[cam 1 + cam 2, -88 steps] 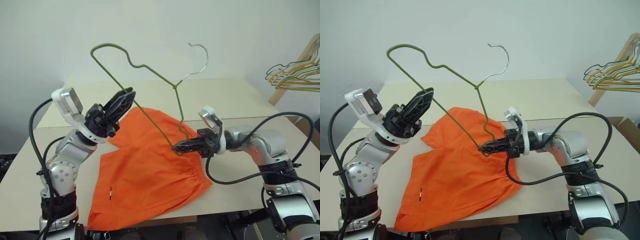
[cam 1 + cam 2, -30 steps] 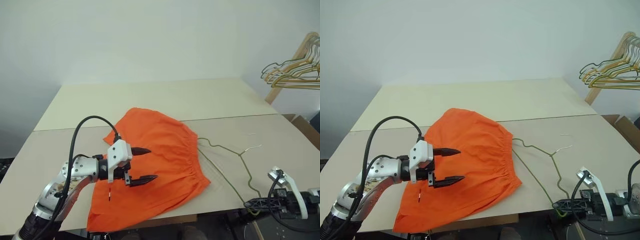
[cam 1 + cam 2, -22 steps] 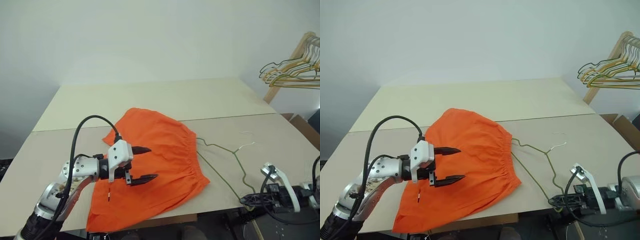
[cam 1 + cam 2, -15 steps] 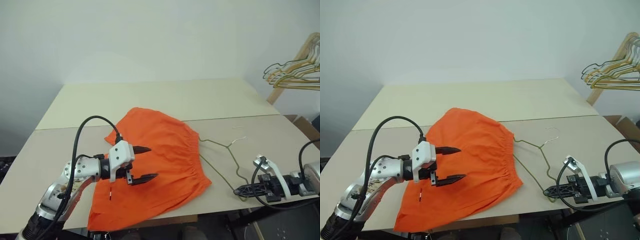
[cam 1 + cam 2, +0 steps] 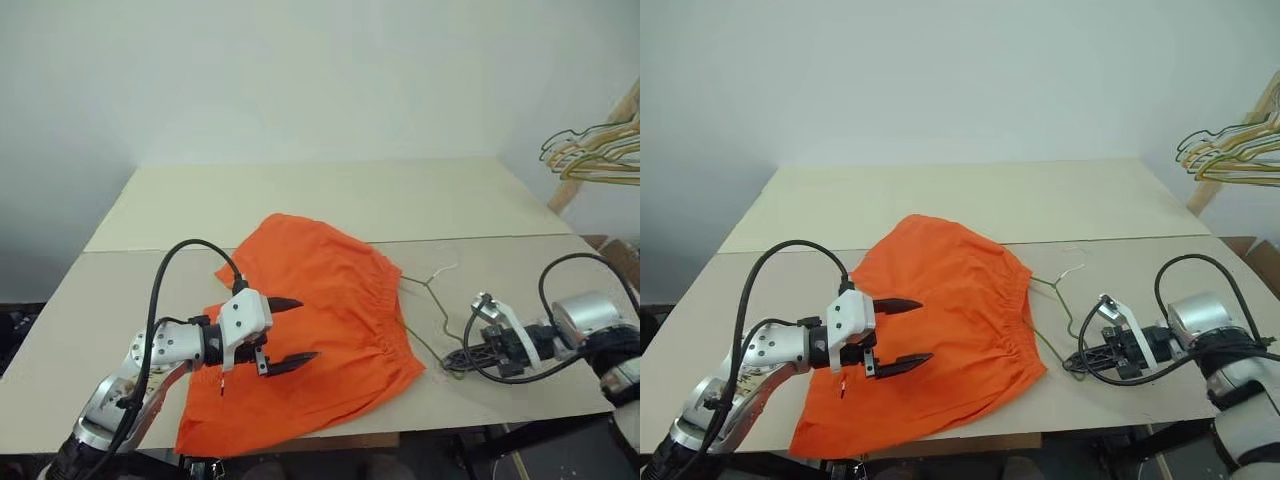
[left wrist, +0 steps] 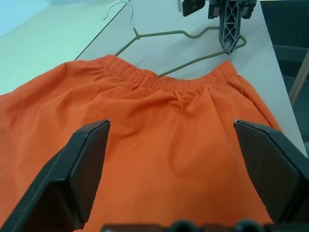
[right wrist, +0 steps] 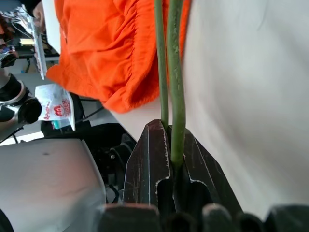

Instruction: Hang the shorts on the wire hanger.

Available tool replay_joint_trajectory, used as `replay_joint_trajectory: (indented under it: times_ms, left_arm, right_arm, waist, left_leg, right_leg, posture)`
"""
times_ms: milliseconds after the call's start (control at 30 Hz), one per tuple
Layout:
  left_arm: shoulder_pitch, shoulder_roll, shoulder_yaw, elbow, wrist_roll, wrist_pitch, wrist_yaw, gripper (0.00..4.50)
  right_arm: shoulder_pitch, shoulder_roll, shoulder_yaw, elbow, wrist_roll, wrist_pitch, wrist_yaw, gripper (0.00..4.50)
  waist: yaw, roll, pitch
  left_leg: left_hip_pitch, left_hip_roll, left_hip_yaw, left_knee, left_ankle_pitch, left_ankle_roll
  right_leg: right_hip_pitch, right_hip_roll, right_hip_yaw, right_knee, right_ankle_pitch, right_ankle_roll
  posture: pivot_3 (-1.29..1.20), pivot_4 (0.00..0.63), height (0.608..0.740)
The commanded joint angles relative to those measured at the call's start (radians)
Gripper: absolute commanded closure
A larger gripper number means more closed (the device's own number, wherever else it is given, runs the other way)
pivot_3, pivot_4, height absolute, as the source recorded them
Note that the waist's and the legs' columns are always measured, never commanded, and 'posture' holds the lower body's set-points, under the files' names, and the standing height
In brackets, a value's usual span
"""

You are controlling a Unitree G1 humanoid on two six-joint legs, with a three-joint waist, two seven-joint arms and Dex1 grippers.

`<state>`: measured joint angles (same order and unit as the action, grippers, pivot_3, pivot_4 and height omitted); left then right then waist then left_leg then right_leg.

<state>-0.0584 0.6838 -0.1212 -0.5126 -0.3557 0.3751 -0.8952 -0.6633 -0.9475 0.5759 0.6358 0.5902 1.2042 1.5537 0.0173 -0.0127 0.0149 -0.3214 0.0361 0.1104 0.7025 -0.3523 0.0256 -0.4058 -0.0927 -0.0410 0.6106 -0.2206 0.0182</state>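
Left pincer (image 5: 288,334) hovers wide open over the shorts (image 5: 320,310), flat on the table (image 5: 330,205). Right pincer (image 5: 1078,360) clamps the hanger (image 5: 1060,295), its far end inside the waistband.

Table (image 5: 300,200): pale beige top, one seam across. On it: shorts (image 5: 320,330), orange, spread flat beneath the left gripper's (image 5: 288,334) spread fingers; wire hanger (image 5: 432,300), one corner pinched between the right gripper's (image 5: 455,360) closed fingers.
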Motion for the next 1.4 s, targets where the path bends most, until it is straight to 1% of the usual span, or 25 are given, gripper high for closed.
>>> replay_joint_trajectory:
  times_ms: [33, 167, 333, 433, 500, 567, 633, 733, 867, 967, 1067, 1267, 1400]
  left_arm:
    - [-0.005, 0.002, 0.007, -0.037, 0.003, -0.012, 0.007, 0.05]
    - [-0.005, -0.002, 0.001, -0.042, 0.007, -0.012, 0.015, 0.05]
    - [-0.005, -0.001, -0.005, -0.038, 0.01, -0.024, 0.012, 0.05]
    - [-0.012, -0.005, -0.007, -0.033, 0.007, -0.024, 0.012, 0.05]
    - [-0.021, -0.01, -0.012, -0.029, 0.008, -0.024, 0.013, 0.05]
    - [-0.032, -0.014, -0.019, -0.021, 0.015, -0.029, 0.011, 0.05]
    - [-0.044, -0.017, -0.02, -0.016, 0.014, -0.029, 0.008, 0.05]
    - [-0.085, -0.015, -0.006, -0.011, -0.007, -0.031, -0.016, 0.05]
    - [-0.201, -0.005, 0.016, 0.054, 0.014, -0.051, -0.032, 0.05]
    - [-0.331, -0.006, 0.021, 0.155, 0.056, -0.068, -0.019, 0.05]
    - [-0.457, -0.009, 0.021, 0.275, 0.071, -0.12, -0.055, 0.05]
    - [-0.698, -0.038, -0.017, 0.546, 0.139, -0.253, -0.121, 0.05]
    - [-0.852, -0.058, -0.04, 0.734, 0.149, -0.334, -0.239, 0.05]
  right_arm:
    - [-0.05, 0.043, -0.027, 0.083, -0.038, -0.046, 0.061, 4.5]
    - [-0.074, 0.079, -0.088, 0.165, -0.076, -0.085, 0.049, 4.5]
    - [-0.068, 0.114, -0.216, 0.177, -0.084, -0.098, -0.036, 4.5]
    - [-0.039, 0.124, -0.279, 0.095, -0.079, -0.107, -0.068, 4.5]
    - [-0.011, 0.135, -0.336, 0.022, -0.078, -0.13, -0.126, 4.5]
    - [0.037, 0.156, -0.411, -0.078, -0.09, -0.208, -0.227, 4.5]
    - [0.094, 0.174, -0.46, -0.177, -0.122, -0.317, -0.311, 4.5]
    - [0.142, 0.185, -0.489, -0.266, -0.167, -0.456, -0.363, 4.5]
    - [0.145, 0.169, -0.482, -0.336, -0.222, -0.579, -0.381, 4.5]
    - [0.129, 0.162, -0.484, -0.375, -0.239, -0.615, -0.387, 4.5]
    - [0.121, 0.163, -0.459, -0.411, -0.296, -0.683, -0.414, 4.5]
    - [0.112, 0.169, -0.412, -0.485, -0.363, -0.714, -0.416, 4.5]
    - [0.113, 0.165, -0.38, -0.547, -0.406, -0.718, -0.422, 4.5]
  waist:
    - [0.001, 0.0, 0.0]
    - [0.002, 0.0, 0.0]
    - [0.006, 0.0, 0.0]
    - [0.006, 0.001, 0.0]
    - [0.006, 0.001, 0.0]
    - [0.006, 0.001, 0.0]
    - [0.008, 0.001, 0.0]
    - [0.011, 0.001, 0.0]
    - [0.008, 0.001, 0.0]
    - [0.005, 0.001, 0.0]
    - [0.002, 0.001, 0.0]
    - [-0.008, 0.001, 0.0]
    - [-0.013, 0.001, 0.0]
  left_leg:
    - [0.0, 0.0, 0.0, 0.0, 0.0, 0.0]
    - [0.0, 0.0, 0.0, 0.001, 0.0, 0.0]
    - [0.0, 0.0, 0.0, 0.001, 0.0, 0.0]
    - [0.0, 0.0, 0.0, 0.001, 0.0, -0.001]
    - [0.0, 0.0, 0.0, 0.001, 0.0, -0.001]
    - [0.0, 0.0, 0.0, 0.001, 0.0, -0.001]
    - [-0.001, 0.0, 0.0, 0.001, 0.0, -0.001]
    - [-0.001, 0.0, 0.001, 0.001, 0.001, -0.001]
    - [-0.001, 0.0, 0.003, 0.001, 0.001, -0.002]
    - [-0.001, 0.0, 0.003, 0.001, 0.002, -0.003]
    - [-0.001, 0.0, 0.004, 0.001, 0.002, -0.003]
    - [-0.002, -0.001, 0.004, 0.001, 0.002, -0.003]
    - [-0.003, -0.001, 0.004, 0.001, 0.002, -0.003]
  right_leg:
    - [0.0, 0.0, 0.0, 0.0, 0.0, 0.0]
    - [0.0, 0.0, 0.0, 0.0, 0.0, 0.0]
    - [0.0, 0.0, 0.0, 0.001, 0.0, 0.001]
    - [0.0, 0.0, 0.0, 0.001, 0.0, 0.001]
    - [0.0, 0.0, 0.0, 0.001, 0.0, 0.001]
    - [0.0, 0.0, 0.0, 0.001, 0.0, 0.001]
    - [0.0, 0.0, 0.0, 0.001, 0.0, 0.001]
    - [0.0, 0.0, 0.0, 0.001, 0.001, 0.001]
    - [0.0, 0.0, 0.0, 0.001, 0.001, 0.001]
    - [0.0, 0.001, -0.001, 0.001, 0.001, 0.001]
    - [0.001, 0.001, -0.001, 0.001, 0.001, 0.001]
    - [0.0, 0.001, -0.002, 0.0, 0.001, 0.002]
    - [0.0, 0.001, -0.004, 0.0, 0.001, 0.002]
  posture:
    - [0.08, 0.0, 0.74]
    - [0.09, 0.0, 0.74]
    - [0.09, 0.0, 0.74]
    - [0.08, 0.0, 0.74]
    - [0.08, 0.0, 0.74]
    - [0.07, 0.0, 0.74]
    - [0.07, 0.0, 0.74]
    - [0.07, 0.0, 0.74]
    - [0.07, 0.0, 0.74]
    - [0.07, 0.0, 0.74]
    - [0.06, 0.0, 0.74]
    - [0.04, 0.0, 0.74]
    - [0.04, 0.0, 0.74]
